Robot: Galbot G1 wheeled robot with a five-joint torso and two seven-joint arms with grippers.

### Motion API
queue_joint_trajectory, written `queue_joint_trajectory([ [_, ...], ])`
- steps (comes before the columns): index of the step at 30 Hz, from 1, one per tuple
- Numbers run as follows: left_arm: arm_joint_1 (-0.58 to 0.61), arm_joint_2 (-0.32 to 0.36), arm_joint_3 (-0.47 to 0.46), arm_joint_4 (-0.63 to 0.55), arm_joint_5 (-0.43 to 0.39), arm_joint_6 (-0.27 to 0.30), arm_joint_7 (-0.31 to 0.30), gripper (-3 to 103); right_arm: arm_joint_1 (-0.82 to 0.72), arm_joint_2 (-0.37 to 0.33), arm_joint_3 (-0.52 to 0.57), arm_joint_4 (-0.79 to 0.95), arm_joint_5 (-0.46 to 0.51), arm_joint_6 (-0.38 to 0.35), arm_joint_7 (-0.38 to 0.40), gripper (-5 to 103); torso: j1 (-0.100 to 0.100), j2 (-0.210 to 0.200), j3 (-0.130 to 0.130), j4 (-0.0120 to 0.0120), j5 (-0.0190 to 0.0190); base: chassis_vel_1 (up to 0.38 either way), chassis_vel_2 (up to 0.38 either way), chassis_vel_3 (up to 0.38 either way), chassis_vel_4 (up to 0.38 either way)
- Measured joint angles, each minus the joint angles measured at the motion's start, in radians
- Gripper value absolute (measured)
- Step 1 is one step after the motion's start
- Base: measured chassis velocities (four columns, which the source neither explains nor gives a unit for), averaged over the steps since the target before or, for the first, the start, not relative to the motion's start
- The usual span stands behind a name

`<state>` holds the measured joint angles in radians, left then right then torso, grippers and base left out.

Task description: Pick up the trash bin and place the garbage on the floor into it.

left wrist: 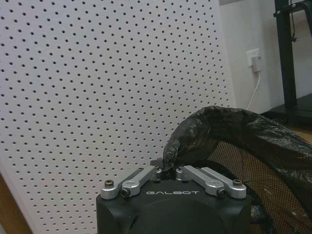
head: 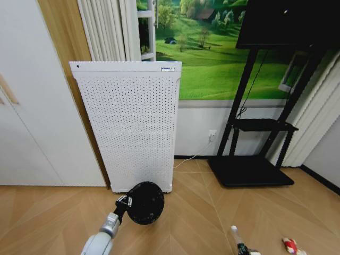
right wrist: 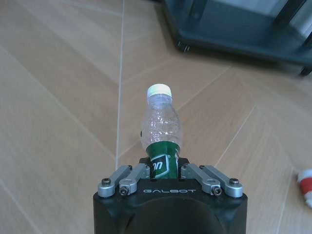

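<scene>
The black trash bin (head: 144,203) hangs low in front of the white perforated appliance, its round mouth facing up toward the head view. My left gripper (head: 123,204) is shut on its rim; in the left wrist view the fingers (left wrist: 146,176) pinch the black liner at the bin's (left wrist: 243,146) edge. My right gripper (right wrist: 163,165) is shut on a clear bottle (right wrist: 161,127) with a green label and white cap, held above the wooden floor. The same bottle (head: 237,239) shows at the bottom of the head view. A red-and-white piece of garbage (head: 290,245) lies on the floor to its right.
The white perforated appliance (head: 133,127) leans against the wall right behind the bin. A black stand with a flat base (head: 249,170) is at the right, and a white cord (head: 194,155) runs to a wall socket. Open wooden floor (head: 202,218) lies between bin and bottle.
</scene>
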<state>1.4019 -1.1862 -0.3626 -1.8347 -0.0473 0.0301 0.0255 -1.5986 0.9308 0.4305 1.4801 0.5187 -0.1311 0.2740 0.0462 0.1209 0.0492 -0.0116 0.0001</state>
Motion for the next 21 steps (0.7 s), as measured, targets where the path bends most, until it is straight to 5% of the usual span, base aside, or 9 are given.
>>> queue_joint_trajectory([
  [7,-0.019,0.014,0.053,0.000,-0.007,0.000,0.000,7,-0.120,-0.013,0.120,0.177,-0.039,0.052,-0.038,22,0.000,0.000,0.000,-0.0002,-0.0001,0.000,0.000,0.000,0.000],
  [12,-0.026,0.033,0.080,-0.013,-0.009,0.003,0.000,7,-0.215,-0.009,0.215,0.320,-0.099,0.164,-0.135,22,0.000,0.000,0.000,0.0000,-0.0002,0.000,0.000,0.000,0.000],
  [21,-0.023,0.050,0.096,-0.029,-0.010,0.003,0.001,7,-0.304,0.008,0.257,0.475,-0.172,0.289,-0.246,22,0.000,0.000,0.000,0.0000,-0.0002,0.000,0.000,0.000,0.000],
])
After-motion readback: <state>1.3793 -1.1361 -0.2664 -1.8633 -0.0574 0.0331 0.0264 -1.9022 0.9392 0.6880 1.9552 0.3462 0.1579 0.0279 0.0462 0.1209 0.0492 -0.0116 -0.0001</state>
